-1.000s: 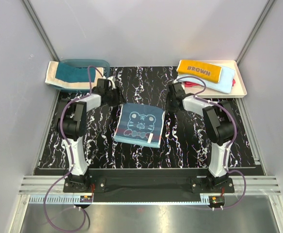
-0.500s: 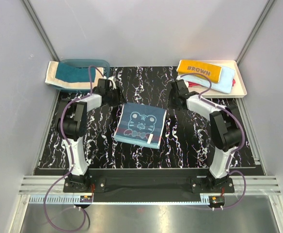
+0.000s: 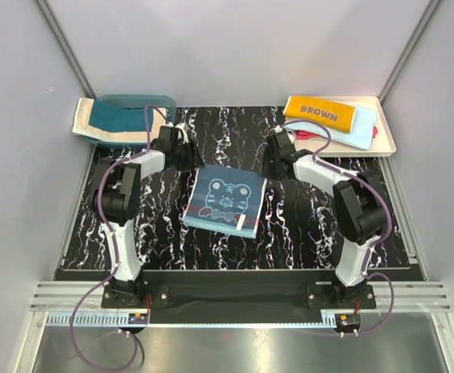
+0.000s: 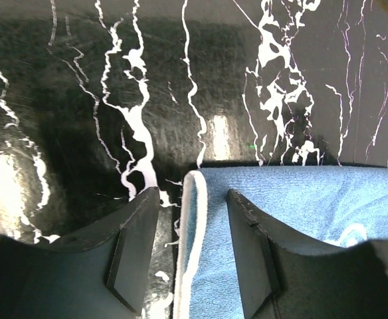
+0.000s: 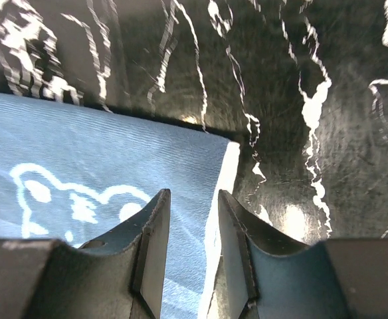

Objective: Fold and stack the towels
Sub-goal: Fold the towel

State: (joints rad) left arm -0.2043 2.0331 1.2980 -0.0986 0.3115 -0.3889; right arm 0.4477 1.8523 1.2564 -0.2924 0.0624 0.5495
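Black fingers of the left tool (image 4: pixel 193 199) and right tool (image 5: pixel 194 199) stand parted, each astride one far corner of the single dusty blue towel (image 3: pixel 225 198), flat on the table (image 3: pixel 305 225). One dark teal towel (image 3: pixel 106 118) drapes the basin (image 3: pixel 137 99); three more, orange towel (image 3: pixel 320 111), light blue towel (image 3: pixel 359 128) and red towel (image 3: pixel 309 135), occupy the tray (image 3: pixel 388 140).

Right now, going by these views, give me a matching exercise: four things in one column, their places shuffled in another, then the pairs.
1. blue cartoon towel
2. orange towel
3. dark teal towel
4. left gripper

A. on top of the pile in the tray
B. at the basin, far left
C. flat in the middle of the table
D. open, astride a towel corner

Pairs: 1-C, 2-A, 3-B, 4-D.
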